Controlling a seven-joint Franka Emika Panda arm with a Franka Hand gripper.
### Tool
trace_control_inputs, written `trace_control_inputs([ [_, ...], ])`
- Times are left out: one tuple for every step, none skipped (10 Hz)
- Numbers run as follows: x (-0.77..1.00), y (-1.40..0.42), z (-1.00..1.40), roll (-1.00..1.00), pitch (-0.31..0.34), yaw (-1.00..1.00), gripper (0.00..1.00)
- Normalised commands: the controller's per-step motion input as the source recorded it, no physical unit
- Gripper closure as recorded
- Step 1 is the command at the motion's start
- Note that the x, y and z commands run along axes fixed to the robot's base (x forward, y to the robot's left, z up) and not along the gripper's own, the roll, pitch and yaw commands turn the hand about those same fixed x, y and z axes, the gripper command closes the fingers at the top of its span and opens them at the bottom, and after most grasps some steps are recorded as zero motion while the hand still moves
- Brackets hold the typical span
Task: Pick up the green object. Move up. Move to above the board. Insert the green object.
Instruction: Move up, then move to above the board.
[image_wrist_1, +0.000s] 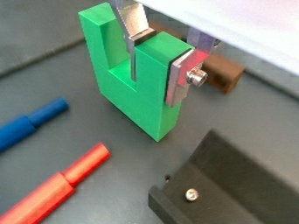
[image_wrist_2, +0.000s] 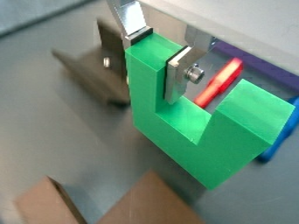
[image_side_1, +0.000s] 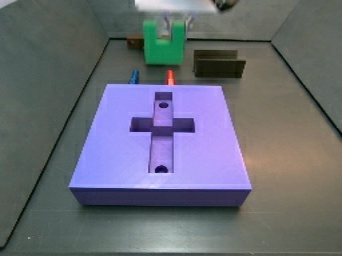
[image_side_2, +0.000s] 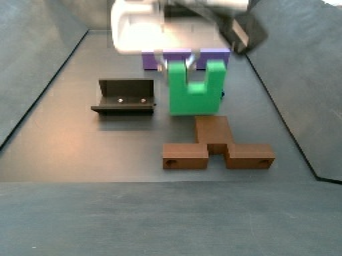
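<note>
The green object (image_wrist_1: 135, 96) is a bright green U-shaped block standing upright at the floor's far end in a side view (image_side_1: 162, 46), beyond the board (image_side_1: 164, 140). My gripper (image_wrist_1: 158, 51) is shut on one of its prongs: one finger sits in the notch and one finger (image_wrist_1: 180, 77) is on the prong's outer face. Both wrist views show this grip (image_wrist_2: 156, 48). A side view shows the block (image_side_2: 193, 88) under the gripper (image_side_2: 191, 62); I cannot tell whether it rests on the floor or hangs just above it. The purple board has a cross-shaped recess and two round holes.
The dark fixture (image_side_2: 124, 97) stands beside the green object, also in a wrist view (image_wrist_1: 222, 184). A brown notched block (image_side_2: 214, 146) lies nearby. A red peg (image_wrist_1: 65, 179) and a blue peg (image_wrist_1: 30, 122) lie on the floor between block and board. Grey walls surround the floor.
</note>
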Motion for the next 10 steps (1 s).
trace_control_inputs([
  [0.0,-0.05,0.5,0.0,0.008,-0.03,1.0],
  [0.02,-0.03,0.21,0.01,-0.003,-0.02,1.0],
  [0.0,0.0,1.4,0.0,0.0,0.0,1.0],
  [-0.03,0.0,1.4,-0.01,0.031,0.0,1.0],
  [-0.04,0.0,1.4,0.01,0.022,0.0,1.0],
  [0.0,0.01,1.4,0.01,0.016,0.0,1.0],
  [0.05,0.01,1.4,0.01,0.07,0.0,1.0],
  [0.03,0.01,0.74,0.01,0.092,0.0,1.0],
  [0.03,0.0,0.19,0.01,0.073,0.0,1.0],
  [-0.13,-1.4,0.19,0.07,0.215,-0.17,1.0],
])
